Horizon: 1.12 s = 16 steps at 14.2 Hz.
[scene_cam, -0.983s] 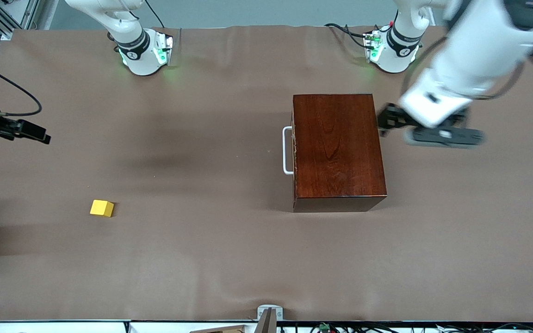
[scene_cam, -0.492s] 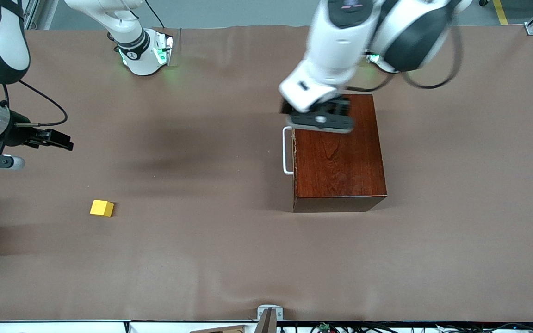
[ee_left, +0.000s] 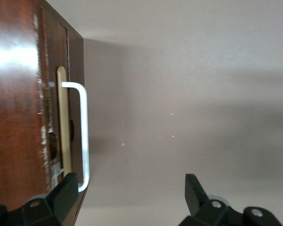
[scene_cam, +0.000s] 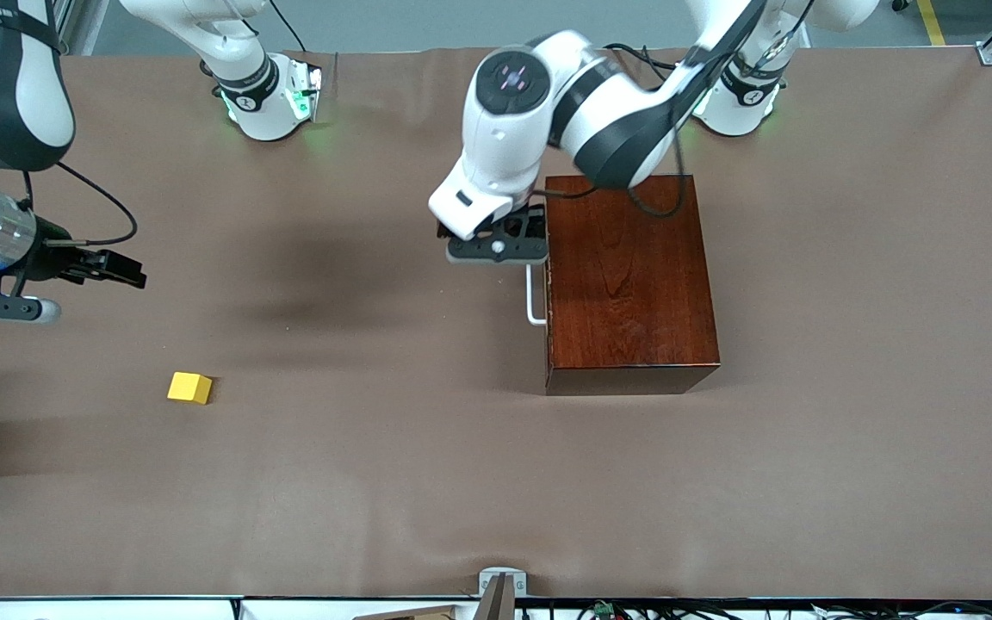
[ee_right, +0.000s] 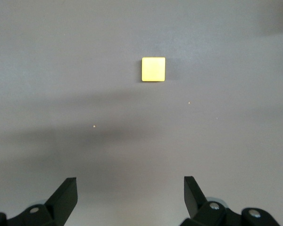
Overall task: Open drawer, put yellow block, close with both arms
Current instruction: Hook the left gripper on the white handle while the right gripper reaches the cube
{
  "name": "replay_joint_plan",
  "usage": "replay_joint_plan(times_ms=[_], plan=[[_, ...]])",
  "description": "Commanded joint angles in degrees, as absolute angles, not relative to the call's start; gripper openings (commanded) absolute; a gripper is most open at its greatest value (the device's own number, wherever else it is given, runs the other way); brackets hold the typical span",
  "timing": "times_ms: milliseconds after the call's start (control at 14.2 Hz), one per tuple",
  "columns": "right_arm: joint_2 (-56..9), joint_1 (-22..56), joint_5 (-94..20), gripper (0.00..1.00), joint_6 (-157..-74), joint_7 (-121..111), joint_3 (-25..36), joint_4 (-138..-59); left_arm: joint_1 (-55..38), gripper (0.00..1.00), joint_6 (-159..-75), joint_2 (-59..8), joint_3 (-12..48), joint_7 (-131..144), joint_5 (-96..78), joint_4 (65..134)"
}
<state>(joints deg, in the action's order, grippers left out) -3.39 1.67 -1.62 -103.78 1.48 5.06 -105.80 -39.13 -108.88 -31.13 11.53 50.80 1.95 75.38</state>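
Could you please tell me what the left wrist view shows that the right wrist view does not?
Only the left wrist view shows the wooden box and its drawer's white handle, beside the open left pincer. Only the right wrist view shows the yellow block, lying alone past the open right pincer. Both share the brown table cover and open, empty pincers.

A wide bench (scene_cam: 427,482) fills nearly the whole front view, covered by a matte brown sheet with faint wrinkles and soft ripples along its edges. Broad, blurred shadows lie across the covering, and a green glow tints it at two spots along its upper edge. Above that edge runs a strip of pale grey floor (scene_cam: 427,21) with a yellow line (scene_cam: 931,21) at one corner. A white rail (scene_cam: 91,607) with cables (scene_cam: 634,610) borders the nearest edge. Lighting is even and diffuse.
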Motion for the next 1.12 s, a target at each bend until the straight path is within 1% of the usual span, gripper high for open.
replay_joint_plan(times_ms=[0, 281, 562, 843, 1054], plan=[[-4.39, 2.2, -1.05, 1.0, -106.25, 0.53, 5.19, -106.96, -43.84, 1.0, -108.46, -34.26, 7.65, 52.29, 6.22, 73.21], [-7.37, 1.49, -1.05, 1.0, -109.59, -1.93, 5.27, -106.79, -44.82, 1.0, -108.54, -37.44, 7.29, 52.21, 9.31, 73.21], [-13.25, 1.23, -1.14, 1.0, -114.07, -1.23, 5.36, -105.74, -44.82, 1.0, -108.2, -39.02, 7.47, 51.94, 13.18, 73.65], [-18.89, 0.27, -1.23, 1.0, -120.4, -1.23, 5.54, -105.29, -44.74, 1.0, -108.19, -40.25, 7.38, 51.94, 13.45, 73.65], [-20.82, -1.05, -1.32, 1.0, -121.46, -1.23, 5.54, -105.38, -44.74, 1.0, -108.11, -41.39, 7.38, 51.94, 14.24, 73.74]])
